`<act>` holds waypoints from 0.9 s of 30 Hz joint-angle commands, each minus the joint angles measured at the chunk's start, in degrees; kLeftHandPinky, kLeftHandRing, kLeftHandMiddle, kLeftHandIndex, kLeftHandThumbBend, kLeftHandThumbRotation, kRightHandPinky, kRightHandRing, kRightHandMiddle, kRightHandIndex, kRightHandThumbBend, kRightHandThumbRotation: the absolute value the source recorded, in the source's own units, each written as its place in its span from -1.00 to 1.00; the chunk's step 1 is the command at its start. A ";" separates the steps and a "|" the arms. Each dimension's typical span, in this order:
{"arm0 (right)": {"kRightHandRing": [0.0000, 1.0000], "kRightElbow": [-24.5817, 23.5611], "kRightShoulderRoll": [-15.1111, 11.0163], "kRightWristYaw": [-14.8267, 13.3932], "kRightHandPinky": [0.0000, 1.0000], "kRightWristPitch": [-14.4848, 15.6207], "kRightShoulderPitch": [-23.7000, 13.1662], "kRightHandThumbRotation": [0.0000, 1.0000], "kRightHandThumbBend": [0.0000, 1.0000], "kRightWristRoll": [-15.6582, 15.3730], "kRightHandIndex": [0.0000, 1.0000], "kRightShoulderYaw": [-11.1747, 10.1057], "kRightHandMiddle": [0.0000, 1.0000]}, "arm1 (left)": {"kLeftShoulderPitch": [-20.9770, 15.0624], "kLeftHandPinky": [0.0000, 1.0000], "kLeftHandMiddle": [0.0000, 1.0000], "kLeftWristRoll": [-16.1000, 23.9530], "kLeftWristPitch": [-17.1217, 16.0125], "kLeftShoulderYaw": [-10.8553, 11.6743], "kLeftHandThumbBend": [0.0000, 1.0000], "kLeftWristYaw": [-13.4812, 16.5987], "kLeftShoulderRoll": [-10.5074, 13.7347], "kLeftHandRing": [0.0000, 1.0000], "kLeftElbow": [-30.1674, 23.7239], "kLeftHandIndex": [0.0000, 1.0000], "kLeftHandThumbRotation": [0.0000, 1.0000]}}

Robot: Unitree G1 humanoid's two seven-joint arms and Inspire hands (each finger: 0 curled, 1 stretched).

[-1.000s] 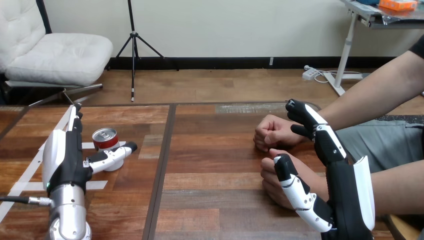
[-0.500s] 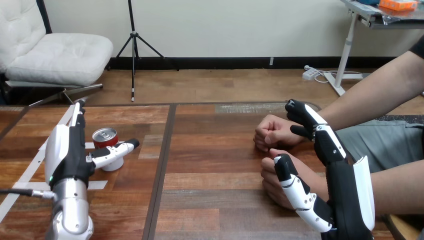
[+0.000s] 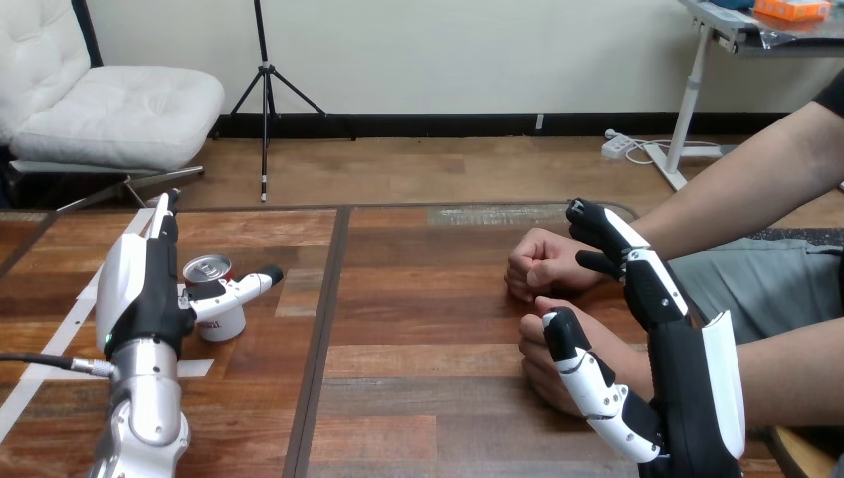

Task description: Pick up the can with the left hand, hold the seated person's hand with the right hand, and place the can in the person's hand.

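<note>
The wooden table (image 3: 428,329) is made of brown planks, with a dark seam running from its far edge toward the near edge, left of the middle. On its left part a can (image 3: 207,271) stands upright among strips of white tape (image 3: 196,368). On its right part rest the person's farther hand (image 3: 542,261) and, just in front of it, the person's nearer hand (image 3: 537,370), both closed in fists

Between the can (image 3: 206,269) at the left and the person's hands at the right, the table (image 3: 428,329) lies bare, an open lane across its middle. The left hand (image 3: 139,289) flanks the can's left, its thumb crossing the near side. The person's far hand (image 3: 542,261) and near hand (image 3: 537,370), with the right hand (image 3: 687,383) beside them, crowd the right.
</note>
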 commanded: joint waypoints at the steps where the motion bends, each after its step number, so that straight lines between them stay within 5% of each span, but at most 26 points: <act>1: 0.68 -2.40 0.39 -0.27 0.55 -0.22 -2.19 0.29 -0.03 0.20 0.69 -0.84 0.71 | -5.18 0.65 0.89 0.55 -0.95 -1.14 0.67 0.96 1.56 0.83 2.29 0.93 -0.44; 27: 0.70 -3.60 0.39 0.39 0.57 1.01 -1.24 0.33 0.02 0.74 0.68 -0.66 0.70 | -10.71 0.57 0.88 0.77 -4.88 -3.72 0.77 3.86 2.96 0.81 16.89 0.92 -0.19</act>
